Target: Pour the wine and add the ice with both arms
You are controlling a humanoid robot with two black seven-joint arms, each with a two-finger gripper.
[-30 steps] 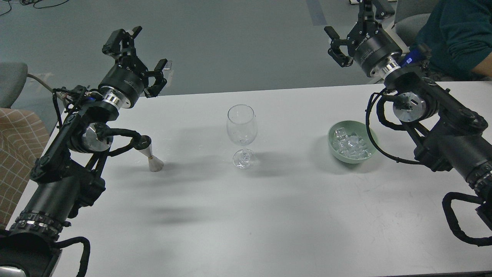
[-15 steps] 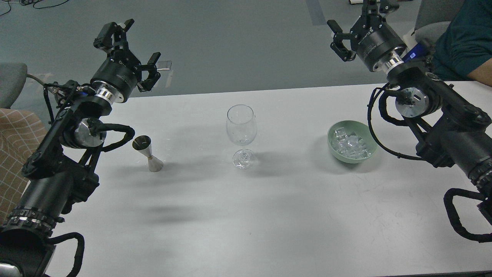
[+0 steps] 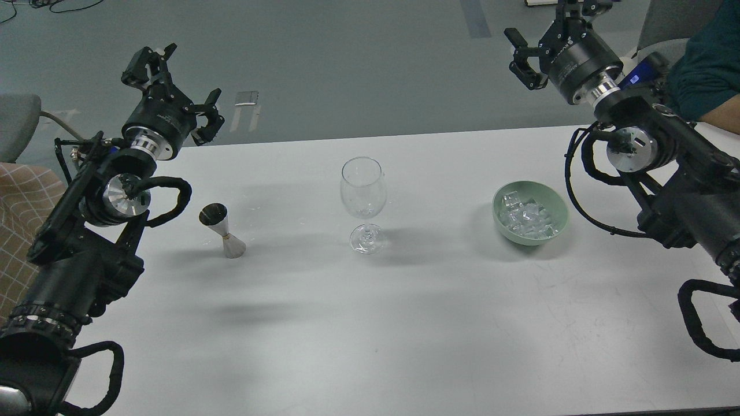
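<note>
A clear stemmed wine glass (image 3: pixel 363 193) stands upright at the middle of the white table (image 3: pixel 376 323). No wine shows in it or anywhere else. A small metal jigger (image 3: pixel 223 230) stands upright to its left. A pale green bowl (image 3: pixel 558 209) to its right holds several clear ice cubes (image 3: pixel 525 219). My left gripper (image 3: pixel 176 86) is open and empty, raised beyond the table's far left edge, well away from the jigger. My right gripper (image 3: pixel 552 26) is open and empty, high at the far right, behind the bowl.
A person in a dark teal top (image 3: pixel 702 55) sits at the far right corner of the table. A grey chair (image 3: pixel 17 124) and a checked cloth (image 3: pixel 26 231) are at the left edge. Grey floor lies beyond the table.
Both arms have drawn outward: the left gripper moved left and the jigger now stands uncovered; the right gripper moved right and up. Glass, jigger and bowl have not moved.
</note>
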